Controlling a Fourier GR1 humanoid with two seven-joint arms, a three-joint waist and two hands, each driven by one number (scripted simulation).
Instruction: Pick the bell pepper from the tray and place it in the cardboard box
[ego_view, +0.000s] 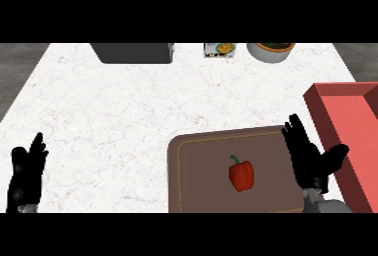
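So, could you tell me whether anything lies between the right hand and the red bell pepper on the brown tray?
Nothing visible does: the open right hand is just right of the red bell pepper, with only bare brown tray between.

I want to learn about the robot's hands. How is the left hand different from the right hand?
The left hand shows at the view's left edge, above bare counter; the right hand is over the right edge of the tray. The right hand is close to the pepper; the left hand is far from it. The right hand's thumb sticks out sideways toward the red box; the left hand looks narrow. Both are black, open and hold nothing.
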